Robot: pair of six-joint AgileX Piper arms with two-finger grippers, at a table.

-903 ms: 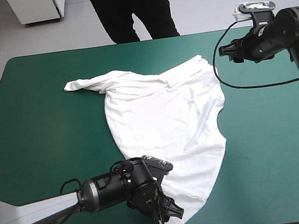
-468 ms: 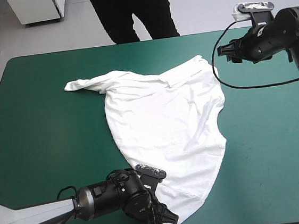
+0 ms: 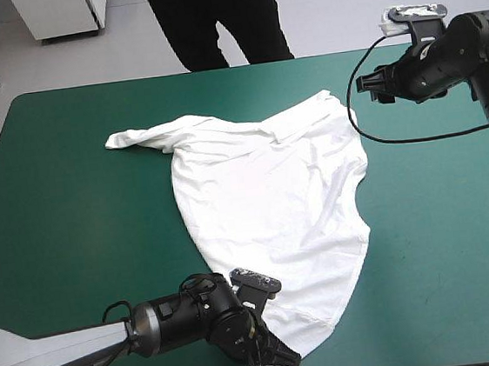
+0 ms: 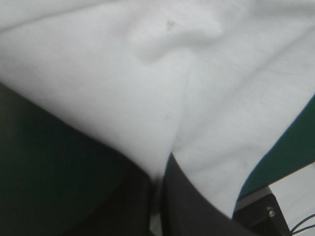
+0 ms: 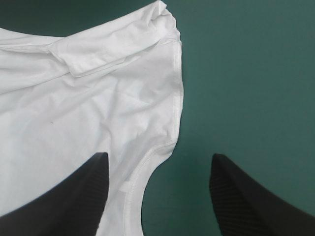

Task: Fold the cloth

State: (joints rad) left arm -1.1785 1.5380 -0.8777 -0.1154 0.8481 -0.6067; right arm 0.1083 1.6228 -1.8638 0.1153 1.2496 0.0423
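Observation:
The white T-shirt (image 3: 272, 197) lies spread and wrinkled across the middle of the teal-green table, one sleeve trailing to the far left. My left gripper (image 3: 279, 357) is at the shirt's near hem, close to the table's front edge. In the left wrist view its black fingers (image 4: 142, 196) meet with a fold of the T-shirt (image 4: 172, 73) pinched between them. My right gripper (image 3: 372, 84) hovers at the shirt's far right corner. In the right wrist view it (image 5: 158, 156) stands open over the T-shirt's (image 5: 88, 98) sleeve edge, holding nothing.
Bare teal-green cover (image 3: 65, 219) stretches to the left of the shirt and more (image 3: 440, 215) to its right. The table's front edge runs just past my left gripper, with a strip of cover (image 4: 290, 147) showing beside the cloth.
My left gripper's fingers have come together on the shirt's near hem, after standing apart earlier, and it shifted slightly along the front edge. The right arm has hardly moved.

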